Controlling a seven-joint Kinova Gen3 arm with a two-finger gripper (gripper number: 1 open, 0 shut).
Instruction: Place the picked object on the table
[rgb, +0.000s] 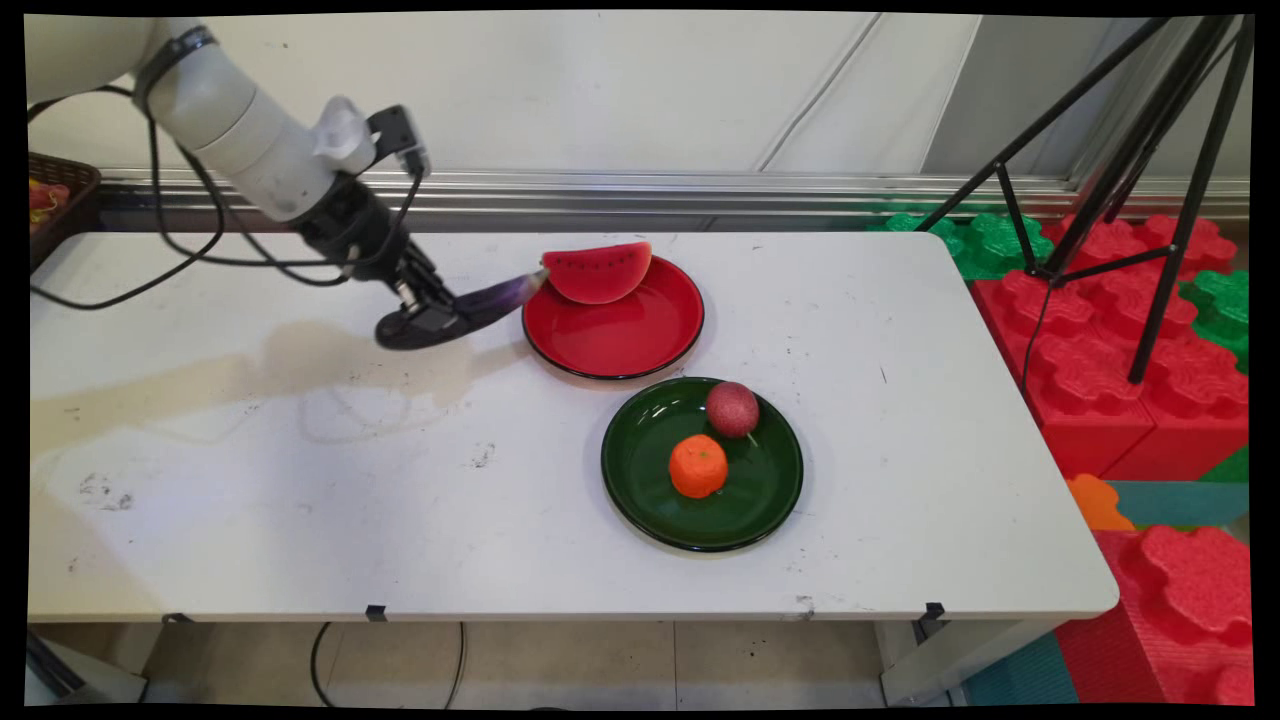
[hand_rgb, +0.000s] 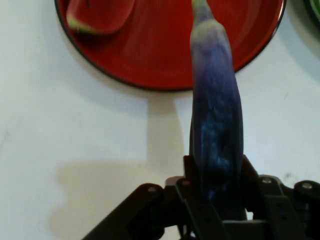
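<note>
On the near side of the white table (rgb: 300, 520) sits a round dark green plate (rgb: 640, 480) carrying a bumpy orange toy tangerine (rgb: 698, 466) and, just behind it, a speckled dark red round fruit (rgb: 732, 409). Behind this plate, close to it, lies a glossy round red plate (rgb: 620, 335) with a red toy watermelon wedge (rgb: 597, 272) resting at its far rim. To the left of the red plate, the black two-finger gripper (rgb: 432, 312) is clamped around the thick end of a long purple toy eggplant (hand_rgb: 216, 125), held above the tabletop. The eggplant's pale greenish tip points toward the red plate and reaches over its rim, close beside the watermelon wedge.
</note>
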